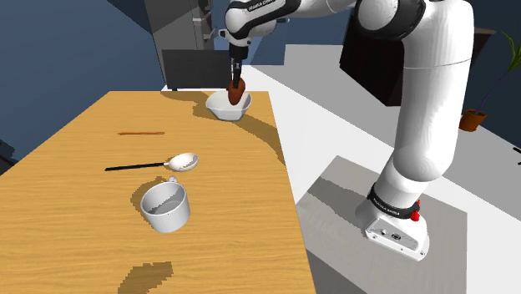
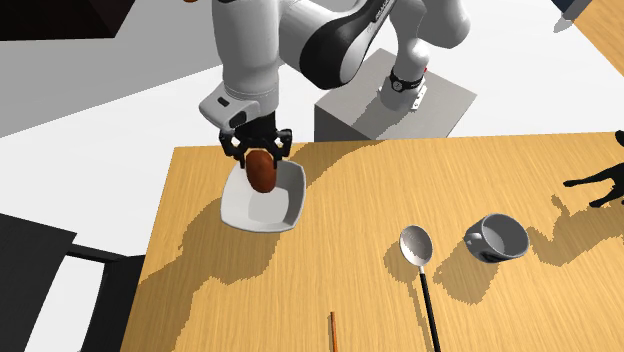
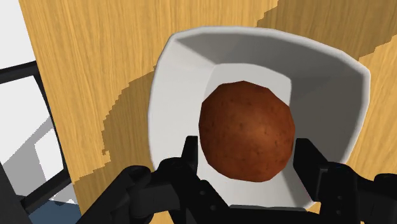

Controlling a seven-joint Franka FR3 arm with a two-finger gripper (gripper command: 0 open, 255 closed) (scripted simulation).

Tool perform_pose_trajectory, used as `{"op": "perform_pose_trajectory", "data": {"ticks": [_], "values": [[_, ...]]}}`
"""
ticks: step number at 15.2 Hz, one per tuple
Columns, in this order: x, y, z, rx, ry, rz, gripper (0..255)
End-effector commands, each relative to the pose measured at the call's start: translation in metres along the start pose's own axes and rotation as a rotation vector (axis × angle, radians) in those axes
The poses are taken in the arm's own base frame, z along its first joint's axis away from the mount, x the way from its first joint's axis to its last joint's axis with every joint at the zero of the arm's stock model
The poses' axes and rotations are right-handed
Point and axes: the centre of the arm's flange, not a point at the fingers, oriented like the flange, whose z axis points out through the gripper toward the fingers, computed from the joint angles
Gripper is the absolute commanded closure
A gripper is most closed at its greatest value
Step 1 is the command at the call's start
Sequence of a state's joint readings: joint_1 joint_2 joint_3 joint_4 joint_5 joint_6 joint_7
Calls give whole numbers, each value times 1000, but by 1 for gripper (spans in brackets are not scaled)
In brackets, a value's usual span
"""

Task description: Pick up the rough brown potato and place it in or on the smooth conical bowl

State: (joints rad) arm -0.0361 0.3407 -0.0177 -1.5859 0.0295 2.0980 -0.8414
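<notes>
A rough reddish-brown potato [image 3: 247, 130] is clasped between the two black fingers of my gripper [image 3: 248, 167]. It hangs right above the hollow of a white bowl [image 3: 178, 70] with squarish, sloping walls. In the shoulder view the potato [image 1: 236, 92] sits in the gripper [image 1: 236, 83] just over the bowl [image 1: 221, 108] at the table's far end. From the second exterior view the gripper [image 2: 258, 153] holds the potato [image 2: 262, 171] over the bowl [image 2: 240, 208] near the table's back left.
On the wooden table [image 1: 75, 159] lie a white mug [image 1: 165, 205], a spoon with a black handle [image 1: 179, 162] and a thin brown stick [image 1: 140, 132]. A dark chair [image 1: 185, 68] stands beyond the far edge. A small black figure [image 2: 600, 180] is at the second exterior view's right edge.
</notes>
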Motion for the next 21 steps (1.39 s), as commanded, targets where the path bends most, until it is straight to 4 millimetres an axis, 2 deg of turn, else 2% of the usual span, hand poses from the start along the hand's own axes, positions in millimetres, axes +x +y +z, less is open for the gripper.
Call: {"op": "perform_pose_trajectory", "data": {"ticks": [1,5,12,13,18,21], "values": [[-1,-2,11,0,0,0,255],[-4,-4,29,0,0,0,255],[-4,-4,29,0,0,0,255],[-4,-4,29,0,0,0,0],[-4,-4,29,0,0,0,0],[-4,-4,-11,0,0,0,0]]}}
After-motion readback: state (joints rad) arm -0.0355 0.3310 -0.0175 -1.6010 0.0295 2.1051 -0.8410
